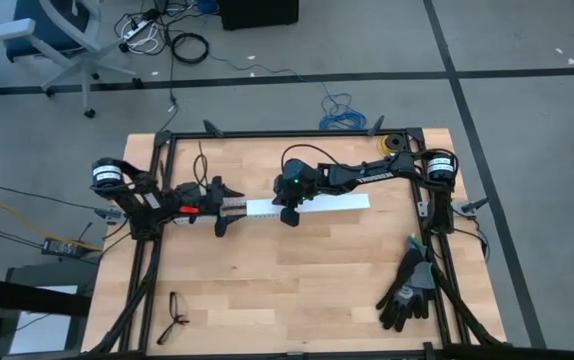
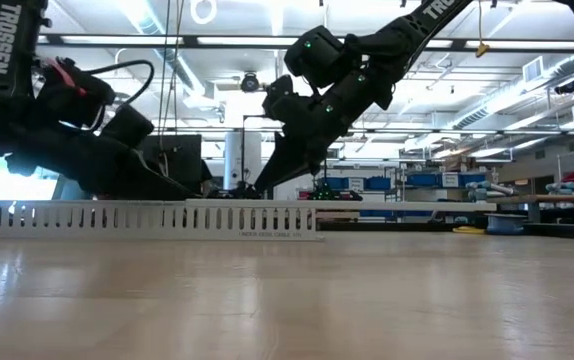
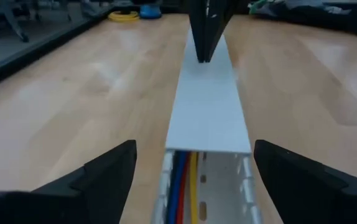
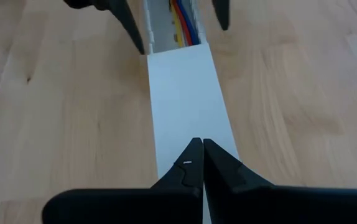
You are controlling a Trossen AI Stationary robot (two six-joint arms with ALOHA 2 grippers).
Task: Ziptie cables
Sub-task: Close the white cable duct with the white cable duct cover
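A white slotted duct [image 1: 297,206] lies flat across the table's middle. A smooth white cover [image 4: 185,93] closes only its right part and juts out past its right end. At its uncovered left end, blue, red and yellow wires [image 3: 185,186] lie inside the channel. My left gripper [image 3: 194,186] is open, with one finger on each side of that open end and a gap to each wall. My right gripper [image 4: 198,146] is shut and stands over the cover [image 1: 317,203], right of the open end. No ziptie shows in any view. My right gripper [image 1: 287,215] has its shut fingertips [image 3: 202,59] a little above the top face of the cover [image 4: 191,134], near the middle of its width. The fingers come from above, slanting down from the table's right. The duct stays flat on the table [image 2: 157,218].
A pair of black gloves [image 1: 407,290] lies at the near right corner and a pair of glasses [image 1: 174,318] at the near left. A black frame [image 1: 297,133] rims the table. A yellow roll [image 1: 392,146] sits at the far right corner.
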